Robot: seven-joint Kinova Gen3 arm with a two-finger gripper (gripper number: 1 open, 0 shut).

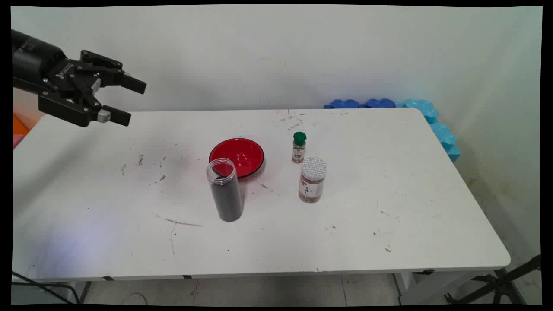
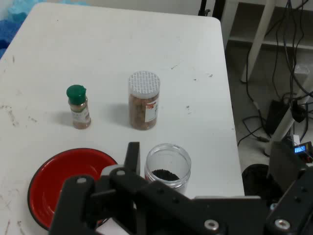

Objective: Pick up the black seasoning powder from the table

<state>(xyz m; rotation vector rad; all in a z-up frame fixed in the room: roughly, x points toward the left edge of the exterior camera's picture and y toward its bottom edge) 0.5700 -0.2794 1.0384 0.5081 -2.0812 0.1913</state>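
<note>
**Gripper hanging open over the table's left end, well apart from the jars and bowl**

Main view: the black gripper [image 1: 125, 101] is hanging high above the far left end of the white table [image 1: 389, 242], its fingers pointing roughly toward the picture's right. Its jaws are standing apart with nothing between them. It is touching nothing. The nearest things are sitting well off to its right and lower down, near the table's middle. A clear, lidless jar [image 1: 225, 190] is standing upright, long axis vertical, its lower part filled with dark grains. Just behind it, touching or nearly touching in this view, a red bowl with a black rim [image 1: 239, 156] is lying empty. Further right, a small spice bottle with a green cap [image 1: 298, 147] is standing upright, and just in front of it a wider spice jar with a white perforated lid [image 1: 312, 180], holding reddish-brown contents, is also standing upright. The two spice containers are near each other but apart. Blue foam pieces [image 1: 432, 121] are lying along the table's far right corner against the wall.

Hand view: the camera is looking down along the gripper's linkage [image 2: 146, 205] at the same group. The open jar [image 2: 167, 170] is showing its mouth and the dark grains inside, just beyond the linkage. The red bowl [image 2: 58, 181] is lying to the picture's left of it, partly hidden by the linkage. Beyond them the white-lidded jar [image 2: 144, 100] and the green-capped bottle [image 2: 78, 106] are standing side by side, apart. Of the four, the open jar is lying closest to the line the gripper is pointing along.
</note>
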